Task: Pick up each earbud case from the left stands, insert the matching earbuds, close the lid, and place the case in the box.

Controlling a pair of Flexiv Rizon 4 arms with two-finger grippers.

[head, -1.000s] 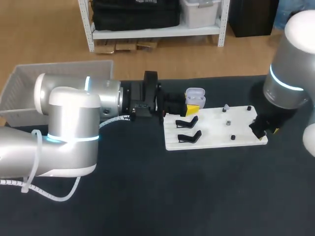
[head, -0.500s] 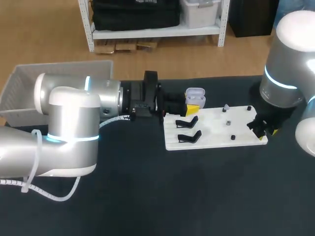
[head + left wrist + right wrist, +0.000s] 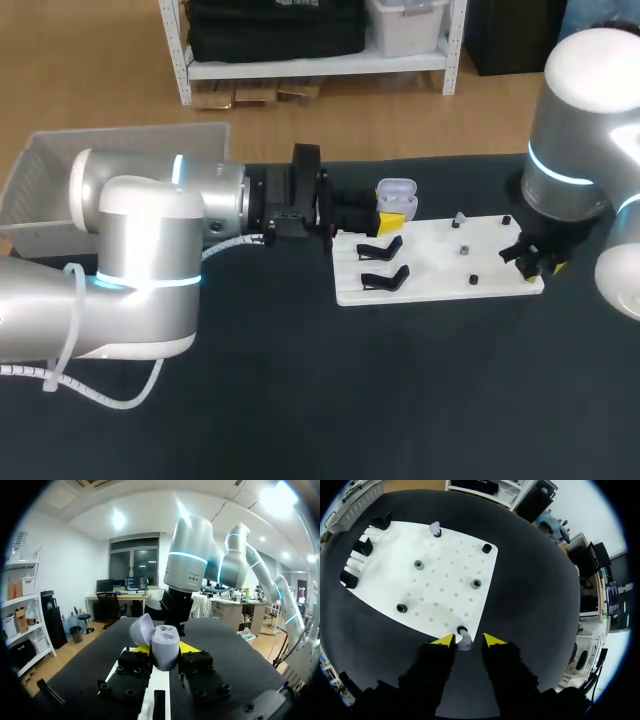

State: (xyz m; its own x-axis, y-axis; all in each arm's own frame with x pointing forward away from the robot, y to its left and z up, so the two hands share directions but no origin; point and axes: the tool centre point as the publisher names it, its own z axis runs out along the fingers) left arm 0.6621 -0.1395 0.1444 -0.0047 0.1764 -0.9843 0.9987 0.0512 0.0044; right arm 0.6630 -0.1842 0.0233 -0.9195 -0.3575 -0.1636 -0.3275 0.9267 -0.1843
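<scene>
Case (image 3: 166, 647): upright, long axis vertical, lid open, pinched by left gripper (image 3: 165, 652). Earbud (image 3: 465, 641): upright at board (image 3: 445, 580) corner; right gripper (image 3: 468, 640) spread around it.

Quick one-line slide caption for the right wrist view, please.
Right gripper open, straddling a lavender earbud at the edge of the white board.

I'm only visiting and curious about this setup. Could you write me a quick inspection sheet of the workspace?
Surface: black table bearing a white board.
Job's things: open earbud case held up; earbud at the board's corner; second earbud on a peg; black stands; box.
Clutter: nothing seen.
Grippers: left gripper shut on the case; right gripper open, straddling the corner earbud.
Cables: white cable along the left arm.
Surroundings: white shelf with a black bag and a white box; office desks, monitors and chairs.
</scene>
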